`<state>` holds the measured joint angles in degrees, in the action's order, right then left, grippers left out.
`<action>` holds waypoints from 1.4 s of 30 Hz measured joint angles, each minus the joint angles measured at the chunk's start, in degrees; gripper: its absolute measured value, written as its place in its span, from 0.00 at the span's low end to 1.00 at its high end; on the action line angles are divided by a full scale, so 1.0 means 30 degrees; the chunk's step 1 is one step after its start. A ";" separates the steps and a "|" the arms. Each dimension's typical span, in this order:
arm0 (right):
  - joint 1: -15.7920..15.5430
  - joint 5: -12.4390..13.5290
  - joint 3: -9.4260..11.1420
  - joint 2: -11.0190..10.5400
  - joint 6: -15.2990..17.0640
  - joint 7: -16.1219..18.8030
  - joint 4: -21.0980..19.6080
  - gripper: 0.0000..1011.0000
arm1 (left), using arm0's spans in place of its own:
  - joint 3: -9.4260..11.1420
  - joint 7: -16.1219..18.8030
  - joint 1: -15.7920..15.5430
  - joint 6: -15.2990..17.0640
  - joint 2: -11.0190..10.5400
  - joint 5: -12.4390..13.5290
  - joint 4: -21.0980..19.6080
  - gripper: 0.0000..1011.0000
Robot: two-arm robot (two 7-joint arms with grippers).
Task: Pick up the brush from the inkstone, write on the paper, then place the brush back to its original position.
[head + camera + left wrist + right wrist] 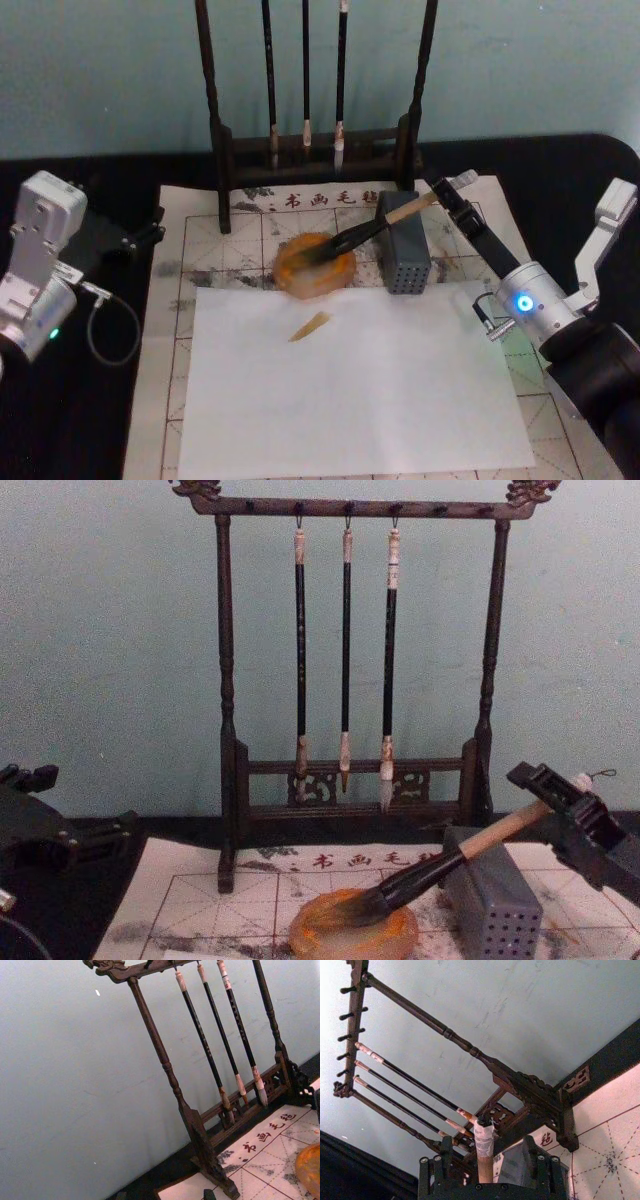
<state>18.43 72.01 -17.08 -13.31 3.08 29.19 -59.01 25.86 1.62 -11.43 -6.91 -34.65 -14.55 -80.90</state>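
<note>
Amber round inkstone (300,282) under brush (360,235) bristles; R end effector (446,190) spread about wood shaft; L arm (40,265) idle, left.

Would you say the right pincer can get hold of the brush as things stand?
Probably yes: the right pincer straddles the brush at its pale upper shaft, jaws open, nothing else between them.

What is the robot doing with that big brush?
It looks ready to pick up the brush. The right end effector is open around the brush's top end, not squeezing it yet. The inky bristles rest in the orange inkstone, and the shaft leans on a grey block. The left end effector sits off at the table's left side. The paper lies in front of the inkstone.
</note>
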 joint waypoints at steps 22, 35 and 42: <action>0.0000 -0.0011 -0.0001 -0.0001 0.0000 0.0000 -0.0002 0.29 | 0.0001 0.0001 0.0001 0.0001 -0.0001 0.0002 0.0000 0.99; -0.0001 -0.0011 -0.0001 -0.0001 -0.0001 0.0000 -0.0001 0.17 | 0.0001 0.0000 -0.0001 0.0000 0.0000 0.0001 0.0000 0.99; -0.0001 -0.0011 -0.0002 -0.0001 0.0000 0.0000 -0.0002 0.17 | 0.0001 0.0000 -0.0001 0.0001 0.0000 0.0001 0.0001 0.99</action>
<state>18.43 71.97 -17.09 -13.31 3.08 29.19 -59.02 25.86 1.62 -11.43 -6.91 -34.65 -14.55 -80.90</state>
